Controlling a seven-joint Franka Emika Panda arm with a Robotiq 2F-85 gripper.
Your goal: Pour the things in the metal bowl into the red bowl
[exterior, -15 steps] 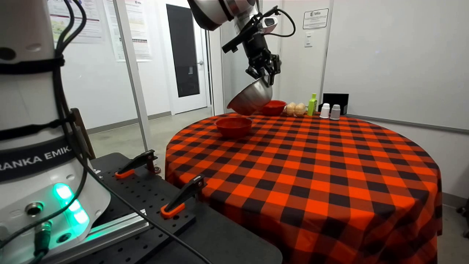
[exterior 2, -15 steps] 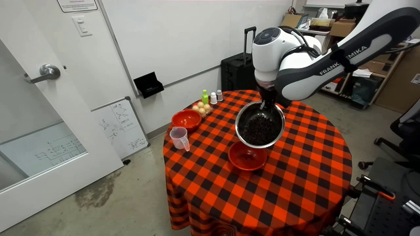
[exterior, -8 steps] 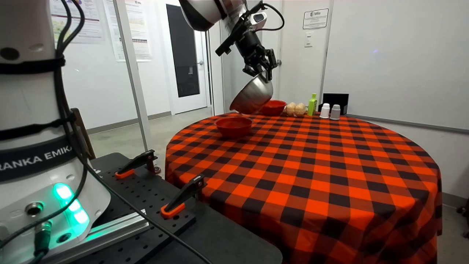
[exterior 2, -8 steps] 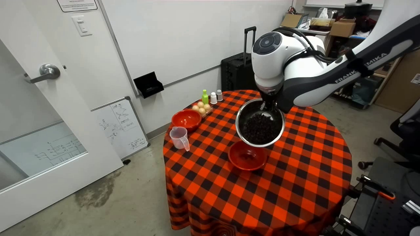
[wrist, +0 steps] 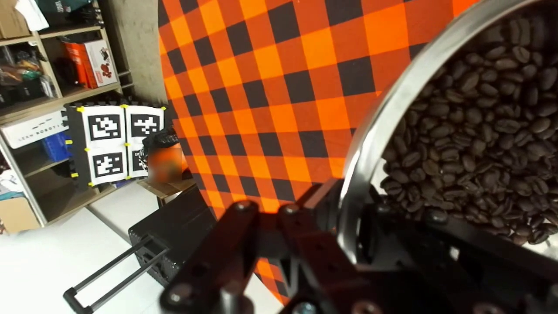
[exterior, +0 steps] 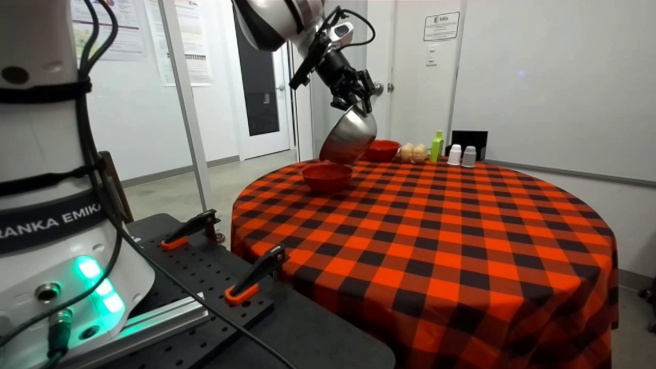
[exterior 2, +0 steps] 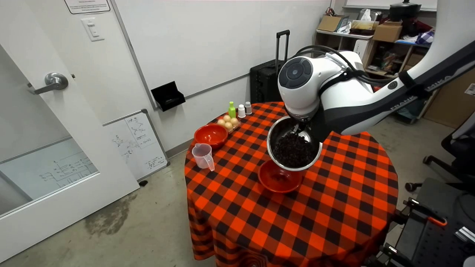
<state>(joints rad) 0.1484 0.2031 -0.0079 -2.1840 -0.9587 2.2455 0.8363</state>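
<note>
Gripper is grasping the metal bowl by its rim; the wrist view is showing the steel pinched inside it. Versus half a second ago, the bowl is tipping more steeply. Coffee beans are lying heaped on the downhill side, crowding nearer the lip than before, with bare steel showing uphill. In an exterior view the lip is covering part of the edge of the red bowl, which is standing upright on the desk; whether the rims are touching, cannot tell. No beans are visibly falling; dark marks inside the red bowl are too faint to identify.

Judgement: positioning is giving way to pouring, with most of the load likely remaining. The next move is probably calling for more tilt and a lip further over the red bowl; otherwise beans could be landing beside it.

Farther out, the orange-red bowl and measuring jug are standing well apart from the pour.
</note>
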